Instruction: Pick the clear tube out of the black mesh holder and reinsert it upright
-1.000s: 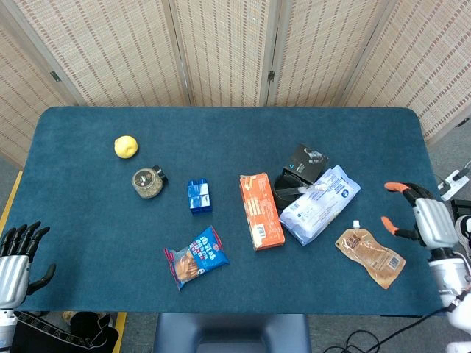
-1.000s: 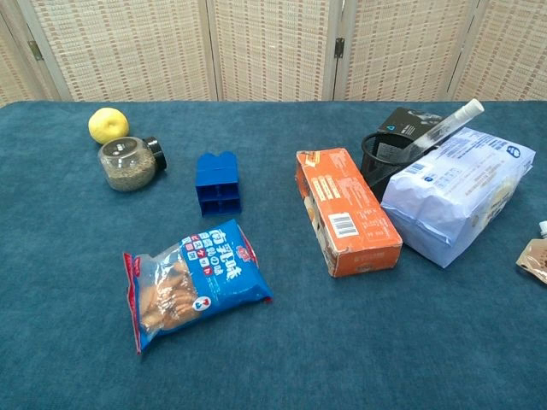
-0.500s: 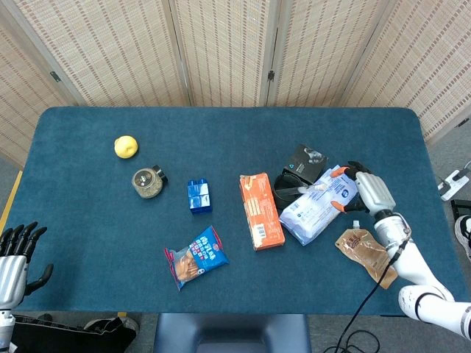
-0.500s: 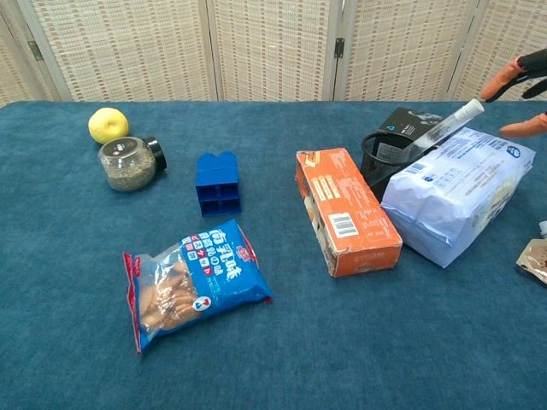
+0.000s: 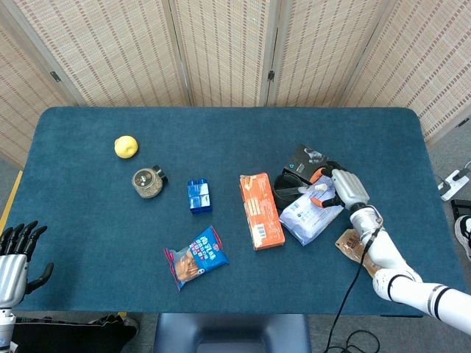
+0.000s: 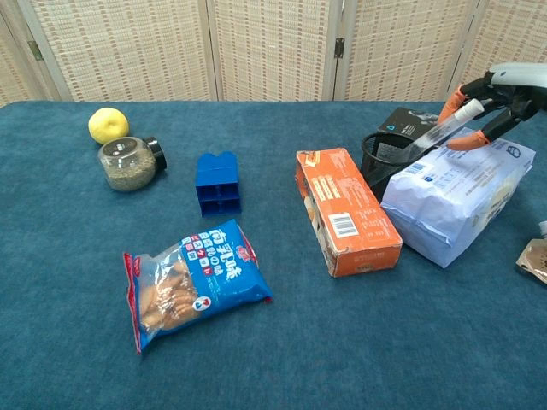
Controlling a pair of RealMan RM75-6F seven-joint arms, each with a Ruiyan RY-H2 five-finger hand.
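The clear tube (image 6: 436, 130) leans to the right out of the black mesh holder (image 6: 378, 161), its capped top end resting over the pale blue bag (image 6: 453, 192). In the head view the tube (image 5: 303, 190) pokes from the holder (image 5: 282, 187). My right hand (image 6: 500, 90) hovers at the tube's top end, orange-tipped fingers spread on either side of the cap without a clear grip; the head view shows this hand (image 5: 343, 188) above the bag. My left hand (image 5: 15, 254) hangs off the table's front left corner, fingers apart, holding nothing.
An orange box (image 6: 346, 209) lies just left of the holder and a black box (image 6: 408, 122) stands behind it. A brown pouch (image 5: 350, 245) lies under my right forearm. Further left are a blue block (image 6: 217, 182), a snack bag (image 6: 192, 282), a jar (image 6: 128, 162) and a lemon (image 6: 108, 125).
My right hand has swung in from the table's right edge to the tube's top end, fingers now bracketing the cap. The tube, the holder and my left hand stay where they were.
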